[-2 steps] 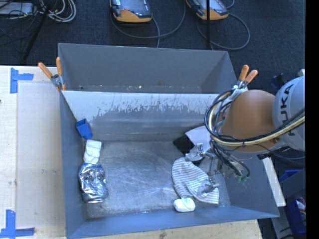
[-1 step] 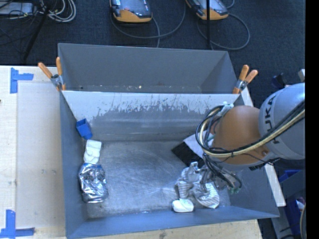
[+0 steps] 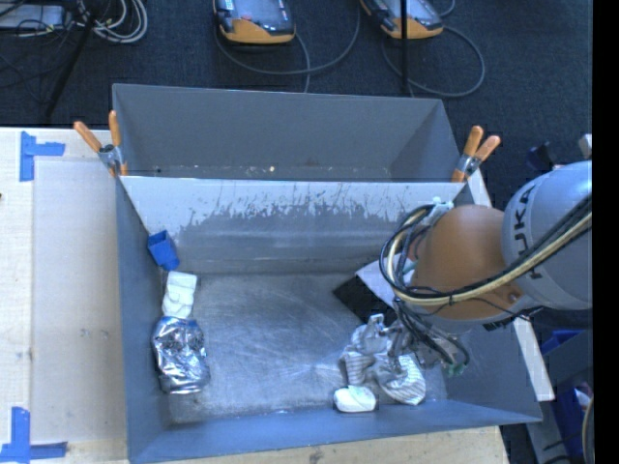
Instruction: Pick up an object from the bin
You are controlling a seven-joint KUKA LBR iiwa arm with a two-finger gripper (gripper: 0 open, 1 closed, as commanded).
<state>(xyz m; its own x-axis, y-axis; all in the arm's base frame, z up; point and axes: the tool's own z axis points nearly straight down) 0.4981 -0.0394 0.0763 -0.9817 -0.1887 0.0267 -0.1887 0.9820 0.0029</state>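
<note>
Hovering over a crumpled grey-white wad (image 3: 404, 385) at the bin's (image 3: 290, 162) front-right corner, apparently for picking, the gripper (image 3: 395, 349) gave no readable open-or-closed state.

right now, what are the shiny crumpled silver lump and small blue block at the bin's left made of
Shiny crumpled silver lump: likely metal foil, glossy; crinkled facets with bright glints. Small blue block: perhaps plastic or foam, matte; even colour, straight edges, no shine.

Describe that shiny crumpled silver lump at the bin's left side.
The crumpled silver foil lump looks like scrunched metal foil, creased all over and glinting. It lies on the floor of the grey metal bin, against the left wall near the front corner. A small white crumpled piece touches its far end.
</note>
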